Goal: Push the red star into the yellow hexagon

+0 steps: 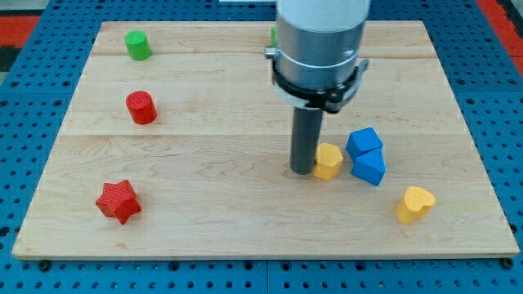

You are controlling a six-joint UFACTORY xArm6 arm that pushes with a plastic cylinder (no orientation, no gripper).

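Note:
The red star (118,201) lies near the board's lower left corner. The yellow hexagon (328,161) sits right of the board's middle, far to the star's right. My tip (302,170) stands on the board right against the hexagon's left side, far from the star. The arm's grey body rises above it to the view's top.
A blue block (364,142) and a blue block (369,167) sit just right of the hexagon. A yellow heart (415,203) lies at lower right. A red cylinder (141,107) and a green cylinder (137,45) stand at left. A green block (274,36) peeks from behind the arm.

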